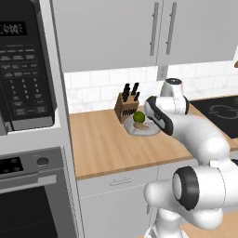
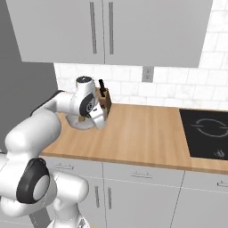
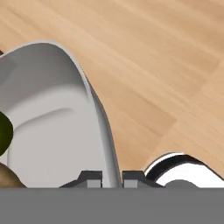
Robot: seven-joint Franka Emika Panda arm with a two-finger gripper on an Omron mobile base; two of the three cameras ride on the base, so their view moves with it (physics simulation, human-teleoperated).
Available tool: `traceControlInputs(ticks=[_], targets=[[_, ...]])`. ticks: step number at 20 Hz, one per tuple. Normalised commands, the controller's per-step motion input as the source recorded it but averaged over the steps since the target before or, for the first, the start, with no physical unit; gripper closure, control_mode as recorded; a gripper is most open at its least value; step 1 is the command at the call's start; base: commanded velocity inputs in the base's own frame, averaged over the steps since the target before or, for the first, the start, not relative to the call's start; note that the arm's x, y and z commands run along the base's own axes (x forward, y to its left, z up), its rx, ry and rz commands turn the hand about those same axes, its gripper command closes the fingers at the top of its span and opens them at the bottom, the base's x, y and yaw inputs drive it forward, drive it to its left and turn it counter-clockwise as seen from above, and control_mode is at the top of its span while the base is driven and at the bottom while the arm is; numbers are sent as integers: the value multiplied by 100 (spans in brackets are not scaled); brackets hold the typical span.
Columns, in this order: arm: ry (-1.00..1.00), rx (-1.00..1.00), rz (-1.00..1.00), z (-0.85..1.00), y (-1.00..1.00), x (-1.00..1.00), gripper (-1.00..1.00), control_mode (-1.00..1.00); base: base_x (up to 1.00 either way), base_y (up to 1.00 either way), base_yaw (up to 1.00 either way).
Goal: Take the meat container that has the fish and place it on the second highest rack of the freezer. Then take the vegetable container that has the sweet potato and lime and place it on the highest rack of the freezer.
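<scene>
The vegetable container [image 1: 149, 133] is a pale round tray on the wooden counter, just in front of the knife block. It holds the bright-green lime [image 1: 139, 116] and the tan sweet potato [image 1: 143, 125]. In the hand view my gripper [image 3: 112, 178] is shut on the container's thin right rim [image 3: 105, 127], with one fingertip on each side of it. The lime [image 3: 3, 131] and the sweet potato [image 3: 6, 177] show at that view's left edge. From the right base view, my hand hangs over the container [image 2: 76, 123]. The meat container with the fish and the freezer are out of view.
A knife block [image 1: 127, 104] stands against the tiled wall right behind the container. To the right lies a black cooktop [image 2: 207, 131]. A microwave [image 1: 23, 69] and an oven [image 1: 32, 195] stand in a tall unit at the left. Grey wall cabinets [image 1: 139, 28] hang overhead.
</scene>
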Motion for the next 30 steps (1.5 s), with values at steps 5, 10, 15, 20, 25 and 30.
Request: traceControlInputs(ticks=[5, 10, 15, 20, 25, 30], targets=[[1, 19, -52, 42, -5, -18, 100, -100, 0, 0, 0], [-8, 9, -55, 16, 15, -23, 100, -100, 0, 0, 0], [-10, 11, -46, 21, 3, -50, 100, -100, 0, 0, 0], [-8, 0, -13, 50, 50, -58, 100, -100, 0, 0, 0], [0, 0, -3, 63, 21, -65, 100, -100, 0, 0, 0], [3, 0, 0, 60, -2, -63, 100, -100, 0, 0, 0]])
